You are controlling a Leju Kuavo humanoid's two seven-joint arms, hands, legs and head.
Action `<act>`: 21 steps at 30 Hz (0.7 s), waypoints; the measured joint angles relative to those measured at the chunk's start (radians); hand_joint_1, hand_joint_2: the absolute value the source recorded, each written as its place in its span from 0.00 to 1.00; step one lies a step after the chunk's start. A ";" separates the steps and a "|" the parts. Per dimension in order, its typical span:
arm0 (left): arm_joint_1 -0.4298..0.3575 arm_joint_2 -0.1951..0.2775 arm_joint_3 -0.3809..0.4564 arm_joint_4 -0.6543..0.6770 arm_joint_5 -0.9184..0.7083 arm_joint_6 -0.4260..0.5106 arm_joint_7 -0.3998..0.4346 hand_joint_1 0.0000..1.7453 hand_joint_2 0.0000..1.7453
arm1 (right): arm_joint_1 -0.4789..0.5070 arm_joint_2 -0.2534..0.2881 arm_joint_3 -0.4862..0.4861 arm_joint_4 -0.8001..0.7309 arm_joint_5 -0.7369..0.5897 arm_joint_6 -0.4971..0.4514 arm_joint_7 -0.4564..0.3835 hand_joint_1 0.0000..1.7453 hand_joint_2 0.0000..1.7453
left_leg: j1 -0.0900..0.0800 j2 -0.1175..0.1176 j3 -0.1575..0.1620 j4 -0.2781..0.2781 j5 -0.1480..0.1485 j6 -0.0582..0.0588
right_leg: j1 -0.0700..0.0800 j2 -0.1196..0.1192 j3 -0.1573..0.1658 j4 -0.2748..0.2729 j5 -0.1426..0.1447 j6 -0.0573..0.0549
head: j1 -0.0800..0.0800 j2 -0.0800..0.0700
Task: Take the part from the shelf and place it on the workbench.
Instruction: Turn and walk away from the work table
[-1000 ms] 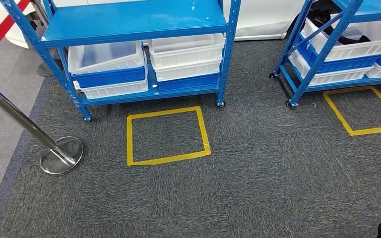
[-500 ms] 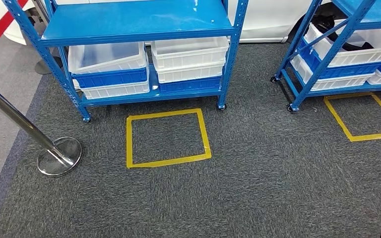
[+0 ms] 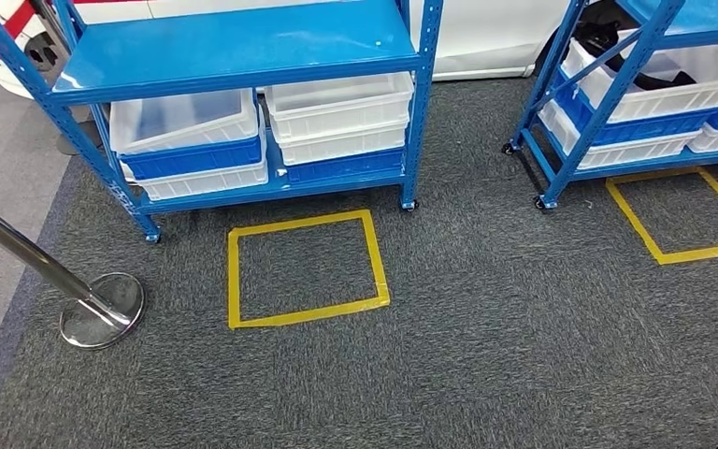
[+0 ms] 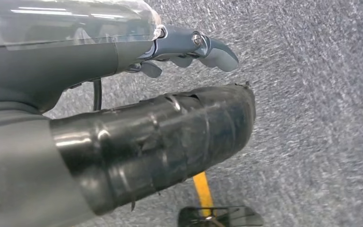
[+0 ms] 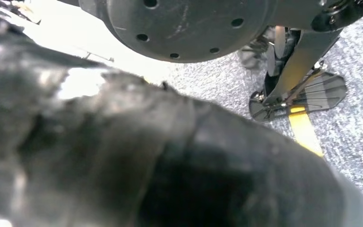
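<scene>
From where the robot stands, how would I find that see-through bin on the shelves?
Start at the blue rack straight ahead, behind the yellow taped square. Its bottom shelf holds two stacks of bins; take the left stack. The clear bin sits on top, above a blue bin, and sits tilted, while the bins of the right stack are white or blue and lie flat.

The blue shelf (image 3: 234,47) is cut off at the top of the head view, so only its lower levels show. The second shelf (image 3: 608,84) runs off the right edge. What lies inside the white bins (image 3: 337,103) is too hard to see. In the right wrist view, the right hand (image 5: 146,156) is a dark blur. The left hand (image 4: 160,137) shows its grey fingers in the left wrist view.
</scene>
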 joint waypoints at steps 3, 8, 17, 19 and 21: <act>0.000 0.003 0.000 0.000 0.001 0.002 0.001 0.00 0.00 | -0.001 0.003 0.000 0.002 0.000 -0.005 -0.017 0.00 0.00 | -0.013 0.000 0.047 -0.122 0.048 0.020 | 0.002 0.000 0.003 0.002 -0.011 0.010 | 0.002 0.000; 0.000 -0.002 0.001 0.000 0.001 0.031 0.013 0.00 0.00 | -0.005 0.003 0.000 0.003 0.001 0.005 -0.045 0.00 0.00 | -0.003 0.001 0.071 -0.164 0.054 0.035 | 0.002 -0.002 -0.012 0.046 -0.046 0.035 | 0.003 0.000; -0.002 -0.003 0.000 0.000 -0.004 0.039 0.005 0.00 0.00 | 0.001 -0.008 0.015 0.003 0.033 0.049 -0.025 0.00 0.00 | 0.003 0.000 0.096 -0.158 0.025 0.015 | -0.023 -0.005 -0.056 0.038 0.030 0.059 | 0.004 0.000; -0.005 -0.003 0.000 0.000 -0.002 0.040 0.002 0.00 0.00 | 0.000 -0.009 0.015 0.003 0.026 0.046 -0.049 0.00 0.00 | 0.001 0.000 0.095 -0.157 0.020 0.003 | -0.018 -0.004 -0.043 0.008 0.029 0.049 | 0.003 0.000; -0.008 -0.003 0.000 0.000 0.001 0.040 0.001 0.00 0.00 | -0.001 -0.010 0.015 0.003 0.022 0.046 -0.085 0.00 0.00 | 0.003 0.000 0.100 -0.156 0.016 -0.007 | -0.017 -0.003 -0.040 0.004 0.030 0.035 | 0.002 0.000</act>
